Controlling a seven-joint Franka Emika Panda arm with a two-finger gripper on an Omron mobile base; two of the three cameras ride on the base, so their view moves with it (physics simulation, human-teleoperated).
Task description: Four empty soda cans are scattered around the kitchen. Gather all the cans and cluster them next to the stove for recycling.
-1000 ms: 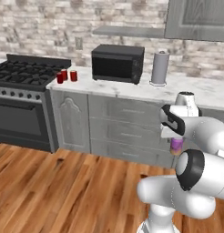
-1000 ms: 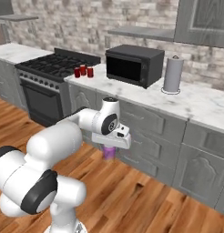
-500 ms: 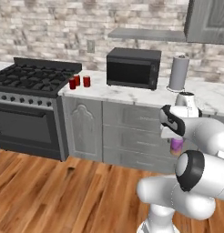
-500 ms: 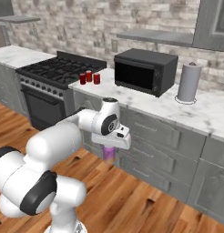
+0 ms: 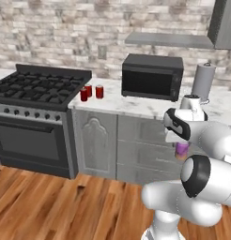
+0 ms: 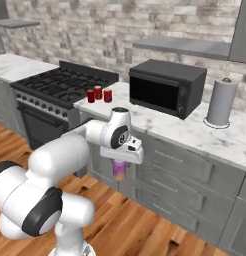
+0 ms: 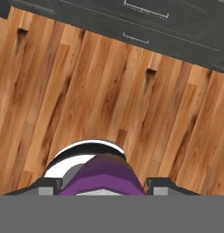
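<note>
My gripper (image 5: 181, 146) hangs in front of the grey drawers, pointing down, shut on a purplish-pink soda can (image 5: 182, 150). In the right base view the same can (image 6: 119, 170) sticks out below the gripper (image 6: 120, 163). The hand view looks down past the can's purple body (image 7: 102, 176), held in the gripper (image 7: 102, 185), to the wooden floor. Three red soda cans (image 5: 89, 92) stand close together on the marble counter right beside the stove (image 5: 40, 86); the right base view shows these red cans (image 6: 98, 94) and the stove (image 6: 65, 84) too.
A black microwave (image 5: 152, 76) sits mid-counter, with a grey paper-towel roll (image 5: 203, 82) to its right. A shelf (image 5: 169, 40) runs above them. Grey cabinets and drawers (image 5: 136, 150) front the counter. Wooden floor (image 7: 109, 91) lies below the hand.
The whole picture has shifted: the base has driven toward the stove end, and counter, microwave and red cans look nearer. The arm keeps its pose, shut on the purple can.
</note>
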